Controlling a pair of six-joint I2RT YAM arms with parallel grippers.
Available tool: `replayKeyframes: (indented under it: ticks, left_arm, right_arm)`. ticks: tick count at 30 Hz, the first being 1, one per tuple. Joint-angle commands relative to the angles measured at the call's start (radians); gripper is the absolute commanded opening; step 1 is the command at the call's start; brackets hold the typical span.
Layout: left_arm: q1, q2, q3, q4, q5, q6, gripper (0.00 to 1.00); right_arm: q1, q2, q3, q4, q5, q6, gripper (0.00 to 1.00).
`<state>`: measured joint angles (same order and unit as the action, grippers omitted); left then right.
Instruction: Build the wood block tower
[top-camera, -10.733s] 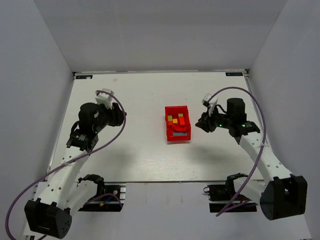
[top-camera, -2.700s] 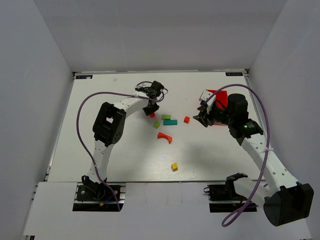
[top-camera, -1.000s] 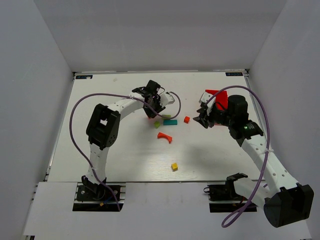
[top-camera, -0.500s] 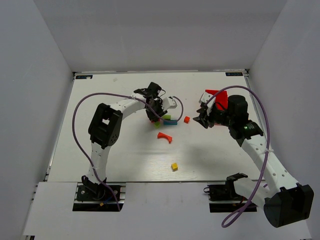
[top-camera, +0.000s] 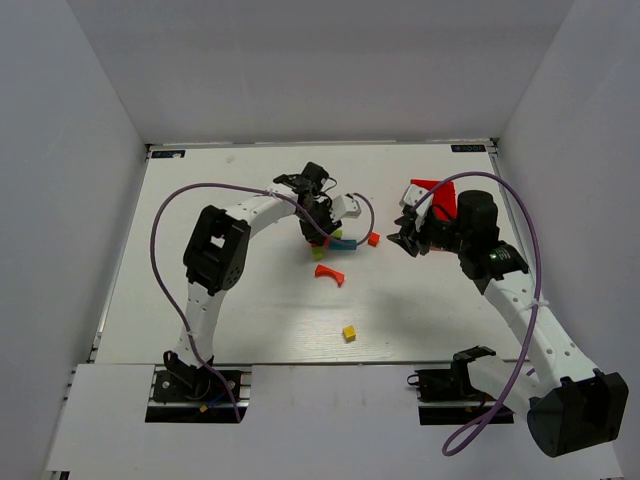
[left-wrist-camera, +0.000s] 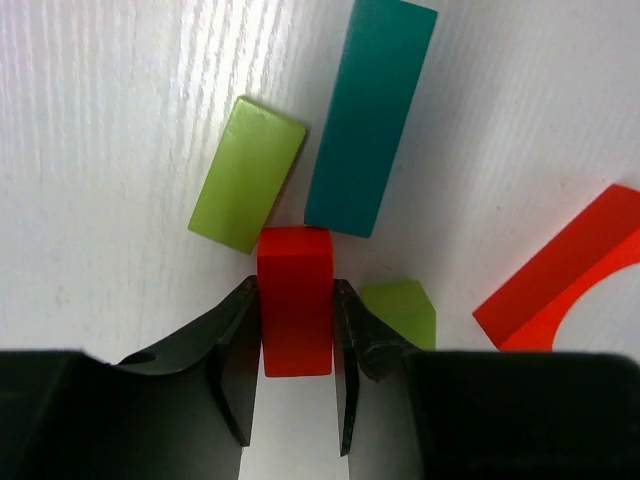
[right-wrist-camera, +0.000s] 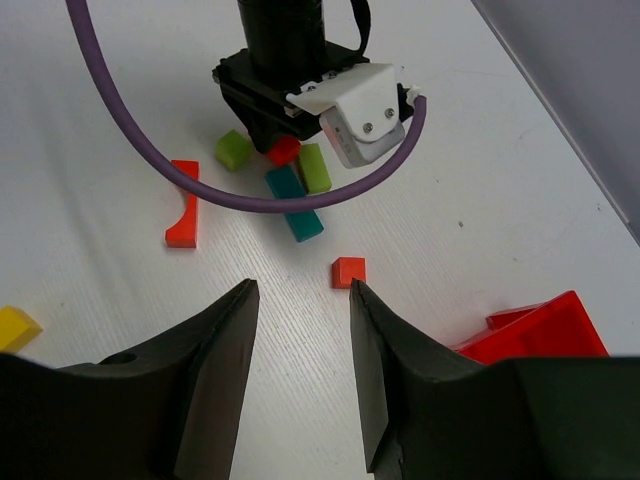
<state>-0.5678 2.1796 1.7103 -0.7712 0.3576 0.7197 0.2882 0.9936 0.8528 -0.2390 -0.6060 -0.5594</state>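
My left gripper (left-wrist-camera: 295, 330) is shut on a small red block (left-wrist-camera: 295, 312), held at the near ends of a light green bar (left-wrist-camera: 247, 174) and a teal bar (left-wrist-camera: 370, 115). A green cube (left-wrist-camera: 400, 312) and the red arch (left-wrist-camera: 570, 275) lie just to its right. In the top view the left gripper (top-camera: 320, 238) sits over this cluster, beside the teal bar (top-camera: 338, 245). My right gripper (right-wrist-camera: 300, 300) is open and empty, hovering near a lone red cube (right-wrist-camera: 349, 272). A yellow cube (top-camera: 349, 333) lies apart, nearer the front.
The large red plastic bin (top-camera: 435, 197) lies tipped at the right, behind my right arm, and shows at the right wrist view's lower right corner (right-wrist-camera: 535, 330). The left arm's purple cable (top-camera: 170, 215) loops over the left half of the table.
The bin was emptied and moved to the right, leaving the blocks scattered. Over the last second my left gripper carried the red block right, up against the green and teal bars. The right arm stayed still.
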Motion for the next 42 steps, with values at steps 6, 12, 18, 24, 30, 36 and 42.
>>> replayKeyframes:
  ticks: [6,12,18,24,30,36,42]
  left_arm:
    - [-0.014,0.095,0.149,-0.063,0.084,0.046,0.02]
    - [-0.033,0.137,0.196,-0.096,0.132,0.076,0.02]
    - [-0.052,0.137,0.206,-0.131,0.144,0.118,0.02]
    - [-0.052,0.098,0.118,-0.116,0.101,0.152,0.01]
    - [-0.052,0.077,0.097,-0.106,0.073,0.152,0.02]
    - [-0.043,0.077,0.097,-0.106,0.064,0.152,0.06]
    - [-0.033,0.068,0.087,-0.097,0.055,0.152,0.11]
  right_arm:
    - [-0.011,-0.026,-0.008,-0.002,-0.021,-0.008,0.48]
    - [-0.006,-0.026,-0.009,-0.005,-0.024,-0.013,0.48]
    - [-0.009,-0.029,-0.011,-0.005,-0.024,-0.016,0.48]
    - [-0.007,-0.027,-0.012,-0.003,-0.026,-0.016,0.48]
    - [-0.014,-0.035,-0.009,-0.006,-0.031,-0.014,0.48]
    - [-0.020,-0.039,-0.014,-0.006,-0.035,-0.017,0.48]
    - [-0.018,-0.039,-0.012,-0.008,-0.038,-0.017,0.48]
